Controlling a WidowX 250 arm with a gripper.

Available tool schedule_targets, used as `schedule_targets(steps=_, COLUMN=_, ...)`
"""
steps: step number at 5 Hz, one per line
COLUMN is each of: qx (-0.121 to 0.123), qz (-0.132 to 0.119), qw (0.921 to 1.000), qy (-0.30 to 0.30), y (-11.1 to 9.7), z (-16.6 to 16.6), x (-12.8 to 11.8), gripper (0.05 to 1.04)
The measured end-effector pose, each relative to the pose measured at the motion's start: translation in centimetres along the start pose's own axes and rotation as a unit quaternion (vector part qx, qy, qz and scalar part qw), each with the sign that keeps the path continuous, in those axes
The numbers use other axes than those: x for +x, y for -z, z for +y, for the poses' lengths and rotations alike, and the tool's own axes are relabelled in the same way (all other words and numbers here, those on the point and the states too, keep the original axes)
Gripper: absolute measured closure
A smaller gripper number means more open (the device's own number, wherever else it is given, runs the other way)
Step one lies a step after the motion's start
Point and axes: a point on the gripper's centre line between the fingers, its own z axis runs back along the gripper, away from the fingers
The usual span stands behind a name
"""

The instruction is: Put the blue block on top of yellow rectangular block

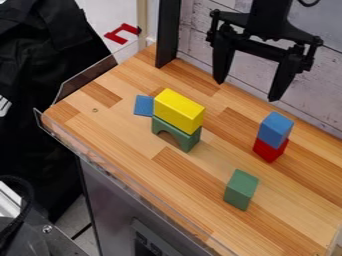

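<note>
Hand (246, 91) spread wide, plus two blue pieces (274, 131), two green pieces (240, 190), one red block (270, 150), one yellow block (178, 111)

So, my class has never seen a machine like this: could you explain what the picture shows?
The machine is a black robot arm, coming in from the top. Its pincer hangs with two fingers spread, holding nothing. A fixed camera looks down at a slant on a wooden tabletop. On it, a blue block sits on a red block. A yellow rectangular block lies on a green arch, with a blue piece beside them. A green block stands apart.
</note>
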Motion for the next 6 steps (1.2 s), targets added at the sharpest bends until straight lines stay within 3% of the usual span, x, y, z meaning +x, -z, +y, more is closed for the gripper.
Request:
schedule_targets(steps=1, qx=0.008, qz=0.017, qw=0.9998, qy=0.001, y=1.0, z=0.1, x=-0.2, gripper=0.084)
schedule_targets(steps=2, qx=0.014, qz=0.033, qw=0.9961, qy=0.081, y=1.7, z=-0.6, x=0.0, gripper=0.084)
schedule_targets(steps=4, qx=-0.044, qz=0.009, qw=0.9831, qy=0.178, y=2.6, z=-5.0, x=-0.4, gripper=0.084)
schedule_targets(steps=5, qx=-0.043, qz=0.032, qw=0.9816, qy=0.183, y=4.4, z=-5.8, x=-0.6, gripper=0.084)
schedule_targets(steps=6, qx=-0.043, qz=0.031, qw=0.9823, qy=0.18, y=4.8, z=-5.7, x=-0.4, gripper=0.084)
